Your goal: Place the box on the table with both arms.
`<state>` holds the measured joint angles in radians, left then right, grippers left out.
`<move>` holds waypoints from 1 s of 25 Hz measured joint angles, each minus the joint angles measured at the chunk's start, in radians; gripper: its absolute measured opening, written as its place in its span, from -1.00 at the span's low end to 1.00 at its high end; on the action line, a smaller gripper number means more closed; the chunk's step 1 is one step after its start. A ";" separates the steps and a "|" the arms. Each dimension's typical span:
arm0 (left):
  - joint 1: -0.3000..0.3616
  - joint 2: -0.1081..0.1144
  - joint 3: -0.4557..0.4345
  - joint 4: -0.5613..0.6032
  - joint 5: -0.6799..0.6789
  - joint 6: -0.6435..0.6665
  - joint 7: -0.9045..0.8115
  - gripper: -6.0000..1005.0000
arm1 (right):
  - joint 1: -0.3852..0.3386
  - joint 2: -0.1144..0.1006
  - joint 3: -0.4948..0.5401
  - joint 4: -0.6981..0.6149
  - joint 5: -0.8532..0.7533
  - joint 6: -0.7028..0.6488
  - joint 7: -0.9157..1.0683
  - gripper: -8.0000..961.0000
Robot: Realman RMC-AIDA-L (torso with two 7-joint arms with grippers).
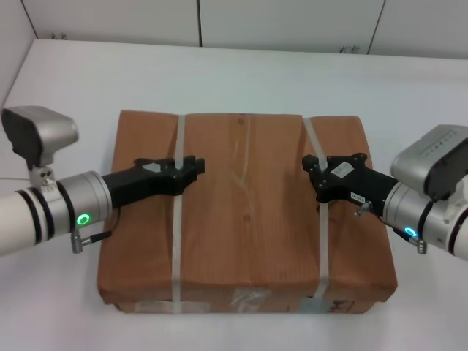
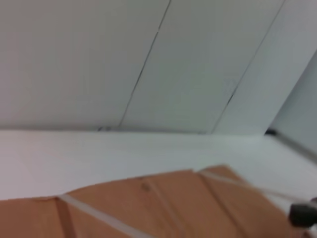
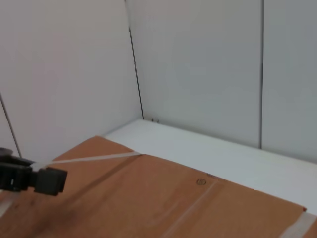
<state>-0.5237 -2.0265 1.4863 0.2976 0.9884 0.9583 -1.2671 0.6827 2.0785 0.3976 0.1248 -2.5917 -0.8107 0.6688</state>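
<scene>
Head view: the box (image 1: 245,212) lies flat mid-desk (image 1: 241,73), toward the near edge. Left pincer (image 1: 191,170) and right pincer (image 1: 311,172) sit over its straps; both are together, or nearly so. Wrist views show box top, table and walls. Placement is still under way; once it is done, withdraw both arms.

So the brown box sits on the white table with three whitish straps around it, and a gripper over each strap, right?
Not quite: the head view shows two straps, not three, on the box. It sits on the table, the left gripper over the left strap, the right gripper over the right strap.
</scene>
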 joint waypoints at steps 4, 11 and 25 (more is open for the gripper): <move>-0.011 -0.009 0.000 0.000 0.041 -0.085 0.006 -0.61 | 0.013 0.000 -0.009 0.022 0.000 0.065 0.000 -0.85; -0.030 -0.012 0.000 -0.040 0.047 -0.120 0.033 -0.61 | 0.030 0.000 -0.012 0.053 -0.001 0.149 0.000 -0.83; -0.038 -0.015 0.000 -0.051 0.048 -0.136 0.037 -0.60 | 0.025 0.000 -0.013 0.053 -0.001 0.154 0.008 -0.78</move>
<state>-0.5614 -2.0417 1.4864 0.2469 1.0359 0.8221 -1.2302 0.7073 2.0785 0.3843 0.1780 -2.5924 -0.6569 0.6764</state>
